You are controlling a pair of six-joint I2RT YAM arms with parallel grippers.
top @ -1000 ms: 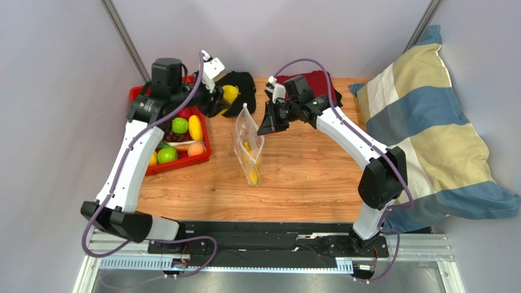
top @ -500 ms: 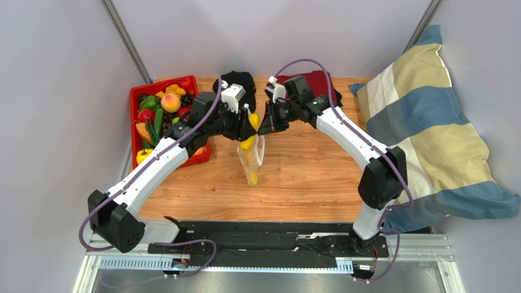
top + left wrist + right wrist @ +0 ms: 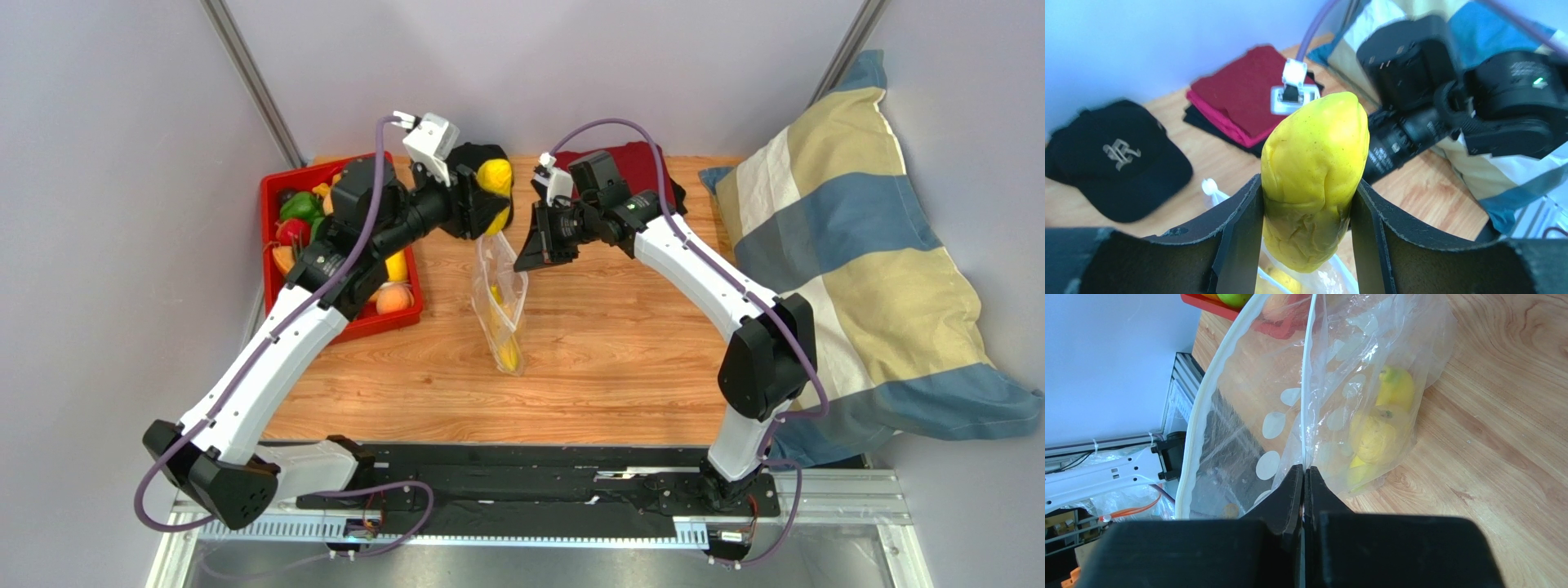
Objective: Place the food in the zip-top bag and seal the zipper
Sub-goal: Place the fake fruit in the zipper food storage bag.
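My left gripper is shut on a yellow lumpy food piece, held in the air just beyond the bag's open top; in the left wrist view the piece sits between both jaws. The clear dotted zip-top bag stands on the table with several yellow pieces inside. My right gripper is shut on the bag's upper edge and holds it up and open. The white zipper strip curves along the open mouth, and its slider tab shows above the left jaw.
A red tray of toy fruit stands at the far left. A black cap and folded dark red clothes lie at the back edge. A striped pillow fills the right side.
My left arm swung from the tray to the bag's mouth with the yellow piece, then pulled up and back, still holding it. The right gripper and bag stayed put.
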